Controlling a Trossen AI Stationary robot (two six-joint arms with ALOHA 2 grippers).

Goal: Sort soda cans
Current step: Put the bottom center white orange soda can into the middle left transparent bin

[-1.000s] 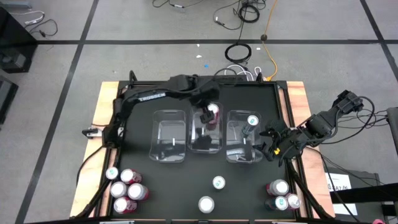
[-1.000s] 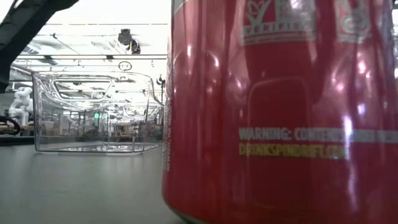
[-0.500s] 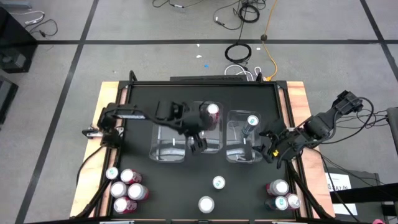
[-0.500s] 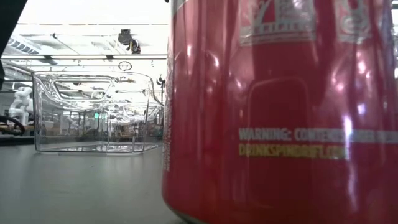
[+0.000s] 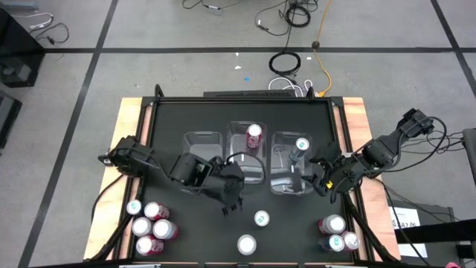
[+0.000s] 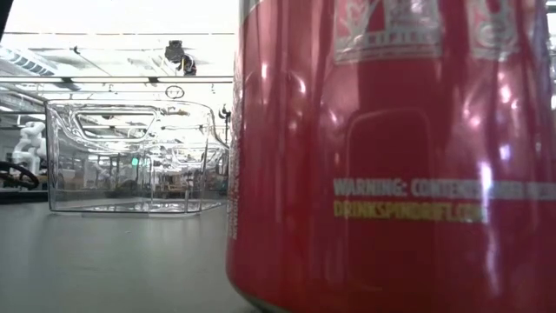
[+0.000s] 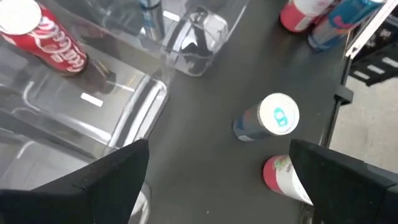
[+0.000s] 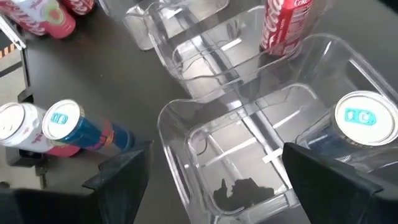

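Two loose cans (image 5: 261,218) stood upright on the table (image 5: 163,130) ahead of the left pincer (image 5: 232,205), spread wide and empty; more clustered at both near corners, with one red can (image 5: 254,134) in the middle bin (image 5: 248,173) and one blue-topped can (image 5: 302,145) in the right bin (image 5: 286,184). Right pincer (image 5: 321,177) hovered open and empty beside that bin. Probably light, rigid, smooth and easily dented: best squeezed gently around mid-body, kept upright.
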